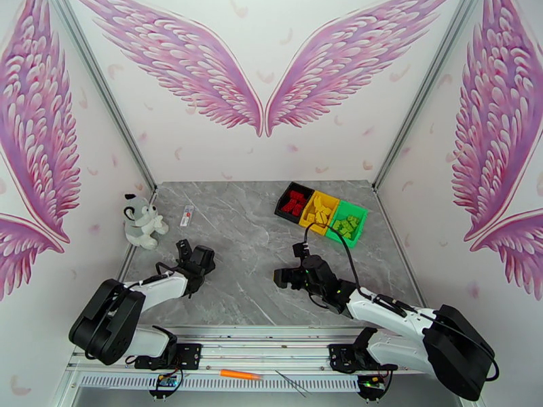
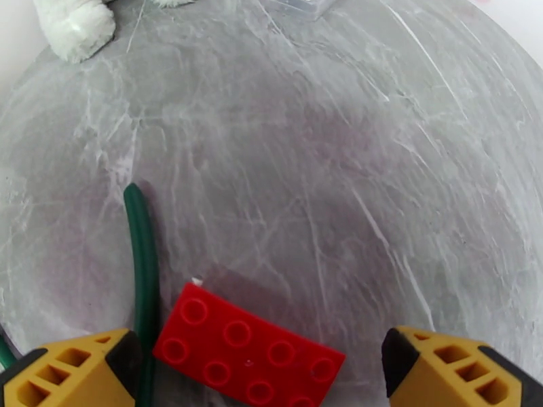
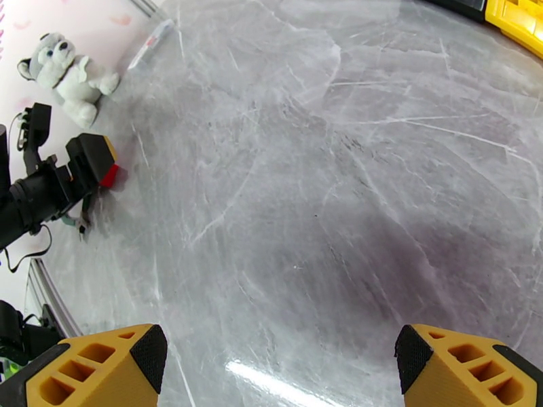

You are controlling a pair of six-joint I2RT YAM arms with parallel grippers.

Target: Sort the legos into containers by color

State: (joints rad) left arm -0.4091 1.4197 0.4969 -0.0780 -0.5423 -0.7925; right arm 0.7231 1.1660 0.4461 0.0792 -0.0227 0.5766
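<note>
A red lego (image 2: 248, 351) lies flat on the grey table between the spread fingers (image 2: 75, 367) of my left gripper (image 2: 261, 378), which is open and low over it at the table's left (image 1: 193, 256). The same red lego (image 3: 110, 175) shows at that gripper's tip (image 3: 102, 172) in the right wrist view. My right gripper (image 3: 278, 371) is open over bare table near the middle (image 1: 290, 264), with nothing between its fingers. At the back right stand the black container (image 1: 283, 206) with red legos, the yellow container (image 1: 311, 223) with yellow ones and the green container (image 1: 361, 228) with green ones.
A grey-white plush dog (image 1: 142, 222) sits at the left edge, with a small flat plastic case with a white-and-red label (image 1: 186, 215) lying beside it. A green tool handle lies along the left finger. The walls enclose the table on three sides.
</note>
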